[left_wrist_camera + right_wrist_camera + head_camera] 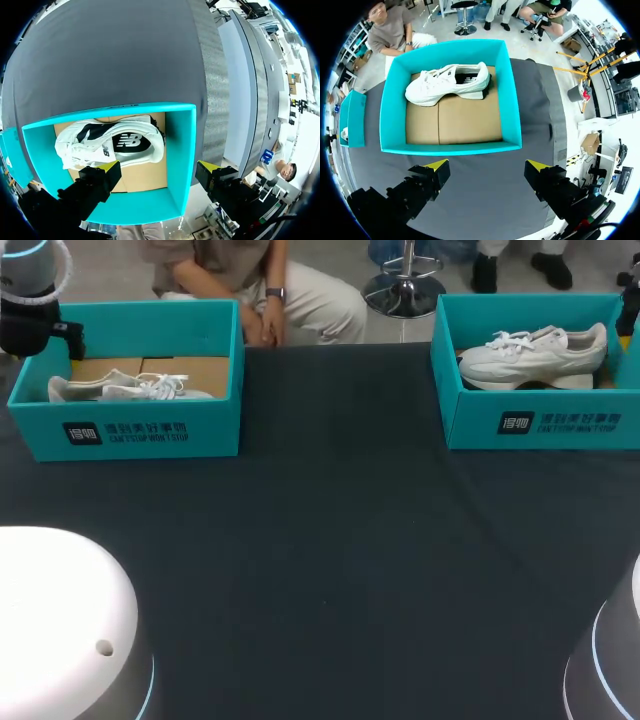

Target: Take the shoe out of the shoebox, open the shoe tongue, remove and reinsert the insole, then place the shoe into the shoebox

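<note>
Head view: two teal boxes on the dark table (330, 560). The left shoebox (150, 430) is in the upper left of the frame and the right shoebox (540, 425) in the upper right, with a white sneaker in each.
Left shoe (130, 388): stands upright on its sole on the cardboard floor, laces loose.
Right shoe (535, 355): stands upright on its sole, on the side of its box away from the right gripper.
Left gripper (159, 166): fingers wide apart with nothing between them, hanging over the left shoebox. One finger is just beside the shoe. The other looks to be outside the box wall, but that's hard to call from the wrist view.
Right gripper (486, 164): also spread and empty, over bare table just short of the right shoebox.
Feel: probably light. The upper should be soft and squishy, and the chunky sole is the only stiff part.
Where to grab: I'd pinch across the sole or the heel collar. The toe mesh would just cave in.
Watch out: loose laces could snag a fingertip, and the tongue and insole will be floppy, so a thin pinch at an edge seems best.
</note>
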### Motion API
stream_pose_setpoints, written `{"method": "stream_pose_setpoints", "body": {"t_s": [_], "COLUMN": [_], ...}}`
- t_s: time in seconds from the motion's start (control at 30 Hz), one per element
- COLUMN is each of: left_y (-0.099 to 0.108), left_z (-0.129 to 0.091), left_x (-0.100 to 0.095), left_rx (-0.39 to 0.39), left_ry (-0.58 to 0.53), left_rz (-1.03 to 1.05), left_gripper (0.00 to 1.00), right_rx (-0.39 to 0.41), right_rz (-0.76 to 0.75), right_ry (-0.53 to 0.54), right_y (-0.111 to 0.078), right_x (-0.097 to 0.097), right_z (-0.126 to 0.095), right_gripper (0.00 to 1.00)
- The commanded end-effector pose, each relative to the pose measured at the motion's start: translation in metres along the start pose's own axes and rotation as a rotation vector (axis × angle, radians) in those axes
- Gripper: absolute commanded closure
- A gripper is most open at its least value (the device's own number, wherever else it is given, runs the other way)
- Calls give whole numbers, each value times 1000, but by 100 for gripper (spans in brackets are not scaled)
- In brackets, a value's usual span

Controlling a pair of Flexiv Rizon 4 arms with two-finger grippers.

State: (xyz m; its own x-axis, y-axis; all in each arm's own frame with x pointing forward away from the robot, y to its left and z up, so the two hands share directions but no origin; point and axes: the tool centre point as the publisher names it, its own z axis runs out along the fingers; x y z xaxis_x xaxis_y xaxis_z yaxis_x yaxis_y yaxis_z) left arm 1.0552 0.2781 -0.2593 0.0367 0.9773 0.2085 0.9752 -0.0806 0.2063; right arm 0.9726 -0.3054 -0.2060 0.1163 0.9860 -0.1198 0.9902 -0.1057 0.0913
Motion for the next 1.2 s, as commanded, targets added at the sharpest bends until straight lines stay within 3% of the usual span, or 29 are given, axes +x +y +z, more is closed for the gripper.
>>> {"method": "stream_pose_setpoints", "body": {"t_s": [0.03,0.3,1.2], "left_y": [0,0,0], "left_z": [0,0,0], "left_x": [0,0,0], "left_rx": [-1,-1,-1], "left_ry": [0,0,0], "left_rz": [1,1,1], "left_gripper": [0,0,0], "right_rx": [26,34,46], "right_rz": [3,7,-20], "right_ry": [-2,30,44], "right_y": [16,22,21], "right_x": [1,-1,1], "right_z": [16,31,31], "right_gripper": [0,0,0]}}
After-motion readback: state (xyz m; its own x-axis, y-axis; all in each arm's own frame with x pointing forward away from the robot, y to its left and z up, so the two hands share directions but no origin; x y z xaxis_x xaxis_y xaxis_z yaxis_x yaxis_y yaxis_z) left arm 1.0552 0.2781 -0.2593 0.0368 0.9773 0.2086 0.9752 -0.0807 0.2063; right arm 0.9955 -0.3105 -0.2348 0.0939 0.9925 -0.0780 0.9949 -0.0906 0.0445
